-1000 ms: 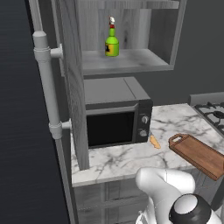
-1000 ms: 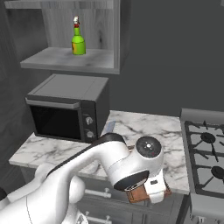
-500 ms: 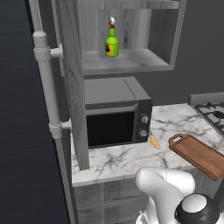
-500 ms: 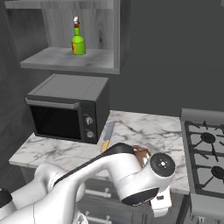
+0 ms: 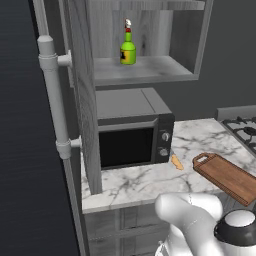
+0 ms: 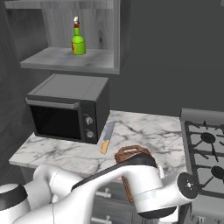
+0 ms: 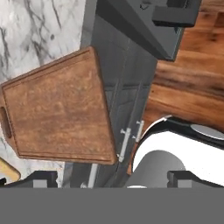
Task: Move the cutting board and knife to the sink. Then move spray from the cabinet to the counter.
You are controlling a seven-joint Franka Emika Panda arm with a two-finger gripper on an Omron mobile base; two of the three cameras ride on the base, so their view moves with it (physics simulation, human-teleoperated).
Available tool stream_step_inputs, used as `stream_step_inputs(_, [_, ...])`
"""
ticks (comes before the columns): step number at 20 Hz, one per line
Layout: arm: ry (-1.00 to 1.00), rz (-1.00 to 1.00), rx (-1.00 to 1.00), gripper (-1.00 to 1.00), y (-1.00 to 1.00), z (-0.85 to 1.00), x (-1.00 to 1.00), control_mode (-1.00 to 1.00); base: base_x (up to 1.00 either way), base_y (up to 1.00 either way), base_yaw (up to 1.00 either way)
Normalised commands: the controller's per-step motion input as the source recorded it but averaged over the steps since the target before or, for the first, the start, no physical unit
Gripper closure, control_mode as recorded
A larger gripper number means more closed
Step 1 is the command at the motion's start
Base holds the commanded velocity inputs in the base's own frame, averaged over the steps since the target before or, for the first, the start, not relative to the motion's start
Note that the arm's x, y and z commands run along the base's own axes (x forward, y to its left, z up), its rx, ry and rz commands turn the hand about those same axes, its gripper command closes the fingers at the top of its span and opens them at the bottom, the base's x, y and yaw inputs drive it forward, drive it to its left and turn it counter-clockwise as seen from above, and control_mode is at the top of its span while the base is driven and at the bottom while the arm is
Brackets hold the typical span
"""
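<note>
Your end effector [image 7: 109,178], jaws wide and empty, looks down on the reddish-brown wooden cutting board [image 7: 59,109] overhanging the white marble tabletop [image 5: 145,180]; orange-handled knife [image 6: 106,137] beside it, green spray bottle [image 5: 128,49] in the grey cabinet niche [image 5: 145,70], nothing moved yet.

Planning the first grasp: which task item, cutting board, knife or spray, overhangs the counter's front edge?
The cutting board: in the hand view its end juts past the counter edge. The knife lies fully on the marble; the spray stands in the cabinet.
</note>
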Motion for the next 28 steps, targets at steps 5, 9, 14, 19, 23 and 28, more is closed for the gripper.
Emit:
stream_step_inputs(5, [-0.01, 0.00, 0.29, -1.00, -0.12, -0.17, 0.00, -1.00, 0.00, 0.00, 0.00])
stream_step_inputs(9, [-0.10, 0.00, 0.27, -1.00, -0.02, -0.14, 0.00, -1.00, 0.00, 0.00, 0.00])
stream_step_inputs(14, [-0.12, 0.00, 0.24, -1.00, 0.00, -0.11, 0.00, -1.00, 0.00, 0.00, 0.00])
stream_step_inputs(19, [-0.09, 0.00, 0.18, -1.00, 0.00, -0.09, 0.00, -1.00, 0.00, 0.00, 0.00])
stream_step_inputs(23, [-0.10, 0.00, 0.09, -1.00, 0.00, -0.10, 0.04, -1.00, 0.00, 0.00, 0.00])
stream_step_inputs(28, [-0.09, 0.00, 0.00, -1.00, 0.00, -0.08, 0.15, -1.00, 0.00, 0.00, 0.00])
